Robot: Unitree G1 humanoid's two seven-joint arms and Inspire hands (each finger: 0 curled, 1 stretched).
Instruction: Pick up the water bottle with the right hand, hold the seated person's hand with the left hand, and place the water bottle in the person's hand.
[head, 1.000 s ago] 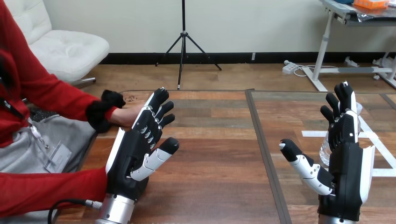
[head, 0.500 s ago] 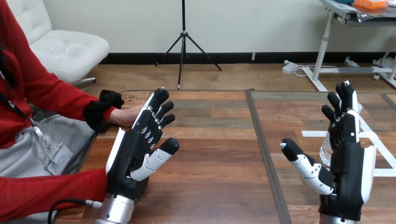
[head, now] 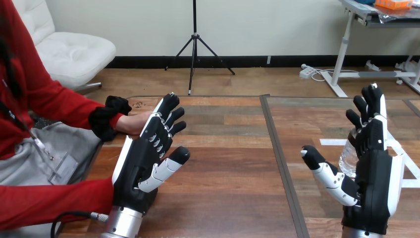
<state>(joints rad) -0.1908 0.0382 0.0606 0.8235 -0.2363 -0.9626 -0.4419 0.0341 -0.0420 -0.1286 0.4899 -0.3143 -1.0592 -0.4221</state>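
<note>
Head view, and from where one stands the dark strip running down the wooden table is the handiest marker.

Well to the right of that strip is the water bottle. It is clear plastic with a see-through, faintly ribbed body, pale against the wood. Only a narrow slice of it shows, because the right hand stands in front of the rest. What can be seen looks upright, long axis vertical and top end pointing up. Its cap and base are hidden, so that is as much as can be said. White tape lies on the table between the strip and the bottle.

The right hand is raised on the far side of the bottle from the strip. Its fingers are straight and pointing up, and its thumb is spread out toward the strip. The bottle shows in the gap between thumb and palm (nothing is curled round it, and I cannot tell whether the hand touches it).

Left of the strip, the left hand is raised too, fingers straight and slightly fanned, thumb out, grasping nothing. Just behind its fingers, farther from the strip, the person's hand lies on the table, partly hidden. Whether the two touch cannot be made out.
</note>
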